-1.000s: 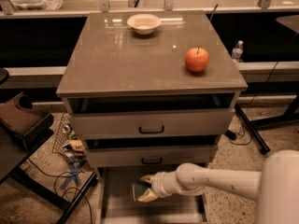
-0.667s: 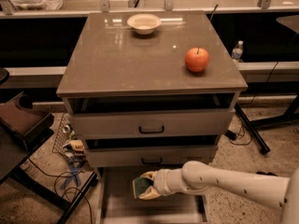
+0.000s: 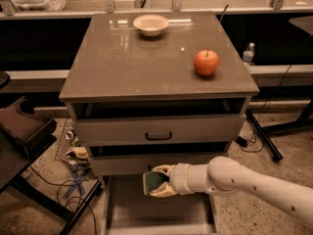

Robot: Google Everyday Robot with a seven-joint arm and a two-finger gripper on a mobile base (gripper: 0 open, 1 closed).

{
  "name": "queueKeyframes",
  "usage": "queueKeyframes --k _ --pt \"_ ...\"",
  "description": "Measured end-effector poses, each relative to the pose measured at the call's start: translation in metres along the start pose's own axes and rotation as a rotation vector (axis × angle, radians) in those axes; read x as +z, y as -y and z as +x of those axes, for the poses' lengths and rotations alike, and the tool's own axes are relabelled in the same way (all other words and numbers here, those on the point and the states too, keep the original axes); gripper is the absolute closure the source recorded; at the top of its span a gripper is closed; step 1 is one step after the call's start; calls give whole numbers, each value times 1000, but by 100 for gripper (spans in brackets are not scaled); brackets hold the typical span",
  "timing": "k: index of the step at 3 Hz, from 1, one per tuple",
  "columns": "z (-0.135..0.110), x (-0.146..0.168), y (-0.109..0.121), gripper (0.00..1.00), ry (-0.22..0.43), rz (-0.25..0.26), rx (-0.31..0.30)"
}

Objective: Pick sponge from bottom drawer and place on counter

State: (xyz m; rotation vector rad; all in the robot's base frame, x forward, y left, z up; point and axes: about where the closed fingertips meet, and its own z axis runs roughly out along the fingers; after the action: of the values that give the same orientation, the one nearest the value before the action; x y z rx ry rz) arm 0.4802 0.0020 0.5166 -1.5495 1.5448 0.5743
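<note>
The bottom drawer (image 3: 161,212) is pulled out at the foot of the cabinet, its flat grey floor showing. My gripper (image 3: 155,181) is above the drawer's back part, in front of the middle drawer, and is shut on the dark green sponge (image 3: 153,182) with its paler edge to the left. My pale arm reaches in from the lower right. The glossy grey-brown counter (image 3: 132,62) is well above the gripper.
A white bowl (image 3: 150,24) stands at the counter's back and a red apple (image 3: 206,62) at its right. Two upper drawers with a black handle (image 3: 158,136) are part open. Cables and a wire basket (image 3: 71,148) lie left; a water bottle (image 3: 248,53) stands right.
My gripper has risen from the drawer floor with the sponge in it, up to the level of the middle drawer's front.
</note>
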Motion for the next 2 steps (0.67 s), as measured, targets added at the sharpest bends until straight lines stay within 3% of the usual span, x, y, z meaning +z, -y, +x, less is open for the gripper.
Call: queueKeyframes --k 2 --pt "-61 -52 21 100 -8 112 54"
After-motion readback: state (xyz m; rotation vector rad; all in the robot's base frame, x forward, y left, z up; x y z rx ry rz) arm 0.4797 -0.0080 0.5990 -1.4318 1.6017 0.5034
